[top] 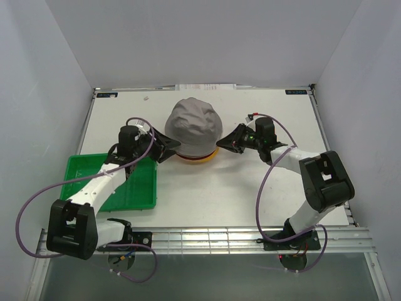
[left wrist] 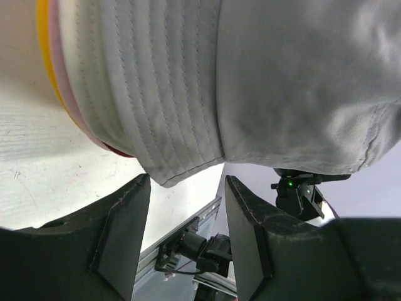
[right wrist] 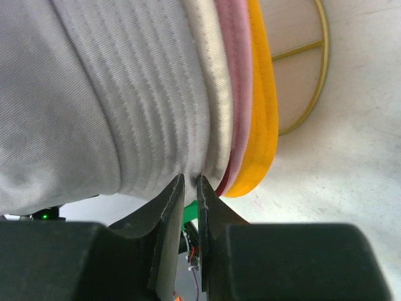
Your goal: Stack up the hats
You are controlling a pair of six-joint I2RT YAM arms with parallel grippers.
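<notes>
As far as I can judge, the stacking is all but done. In the overhead view the grey hat (top: 194, 125) sits as the top of one pile in the upper middle of the frame, on the white counter (top: 250, 188), and I see no hat lying loose elsewhere, nor any in the green tray (top: 141, 188) at the lower left. My right wrist view shows the layers under the grey brim, running left to right across the top of the frame: the cream hat (right wrist: 210, 75), the pink hat (right wrist: 237, 69), a sliver of the dark red hat (right wrist: 224, 180) lower down, and the yellow hat (right wrist: 263, 94) at the bottom of the pile. A gold wire ring (right wrist: 299, 51) shows beyond it at the upper right. That makes five brims nested in one stack. My left pincer (left wrist: 186, 182) stands wide, its jaws apart at the bottom of its view with the grey brim's edge hanging just above the gap and not gripped. My right pincer (right wrist: 191, 179) is down to a narrow slit, its tips right at the edge where the grey and cream brims meet. I cannot tell whether a fold of cloth is caught there. What seems left is only to let go cleanly on the right and draw both arms away without dragging the brims askew.
</notes>
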